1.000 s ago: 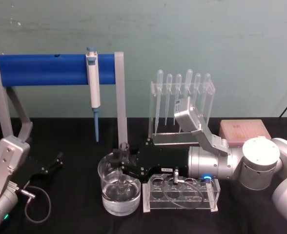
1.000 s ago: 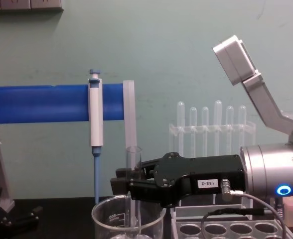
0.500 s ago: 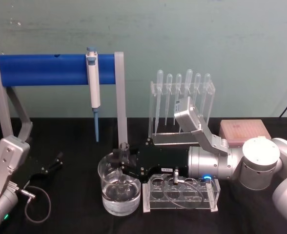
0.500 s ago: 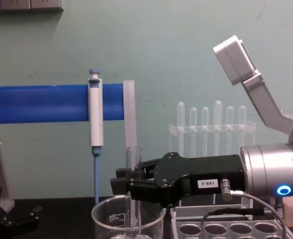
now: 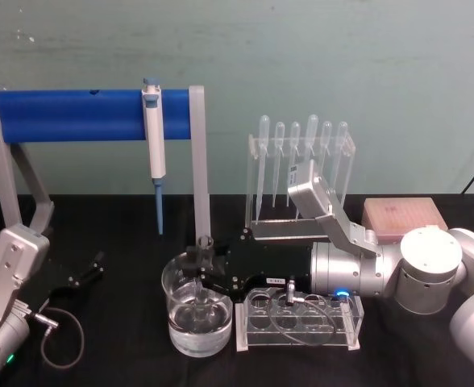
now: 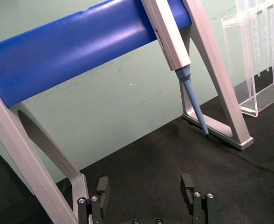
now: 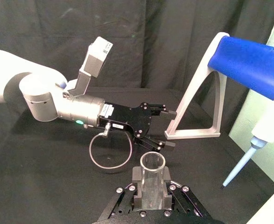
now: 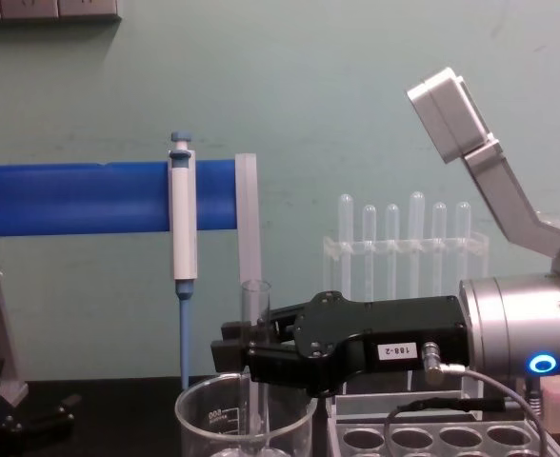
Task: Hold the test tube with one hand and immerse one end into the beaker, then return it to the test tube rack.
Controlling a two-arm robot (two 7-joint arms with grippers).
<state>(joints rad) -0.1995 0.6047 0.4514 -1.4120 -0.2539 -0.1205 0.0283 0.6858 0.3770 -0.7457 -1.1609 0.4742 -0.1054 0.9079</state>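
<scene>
Fingers (image 8: 230,356) of right gripper (image 8: 247,348) pinched test tube (image 8: 255,303) upright for dipping into beaker (image 8: 209,419); left gripper (image 6: 145,186) spread wide, parked beaker's 9 o'clock.

The clear glass test tube (image 8: 255,307) with a flared rim stands upright, clamped between the fingers (image 8: 229,357) of the black two-fingered right gripper (image 8: 252,350). Its rim rises above them and its lower end reaches down inside the wide clear glass beaker (image 8: 204,419) directly beneath the fingers. The clear plastic test tube rack (image 5: 301,330) with round holes sits just beside the beaker, under the gripper's body.
</scene>
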